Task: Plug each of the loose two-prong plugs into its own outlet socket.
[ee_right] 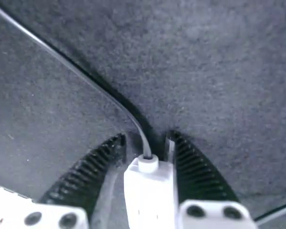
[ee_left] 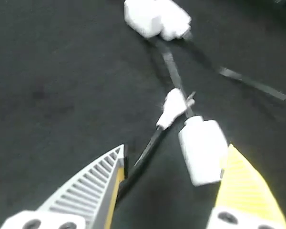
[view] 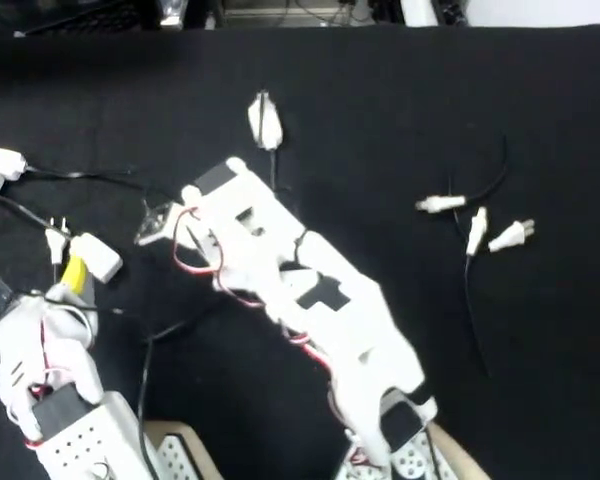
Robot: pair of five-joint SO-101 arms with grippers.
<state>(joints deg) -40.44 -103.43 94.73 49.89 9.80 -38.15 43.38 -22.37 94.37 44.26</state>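
Note:
My left gripper (ee_left: pixel 175 151) is open low over the black mat, near the table's left front. A white socket block (ee_left: pixel 202 151) lies against its yellow finger (ee_left: pixel 243 186), and a small two-prong plug (ee_left: pixel 174 107) with a dark cord lies just beyond the tips. From above, that socket block (view: pixel 95 256) and plug (view: pixel 55 240) sit by the left gripper (view: pixel 70 275). My right gripper (ee_right: pixel 147 138) is closing on a white corded plug (ee_right: pixel 148 191); from above the right gripper (view: pixel 160 224) is left of centre. Three loose plugs (view: pixel 477 230) lie at the right.
A second white socket (view: pixel 0 166) with a cord sits at the far left edge, and a third socket (view: pixel 265 120) lies at the back centre. Thin black cords (view: pixel 90 178) run across the left half of the mat. The right arm's body (view: pixel 310 300) spans the middle.

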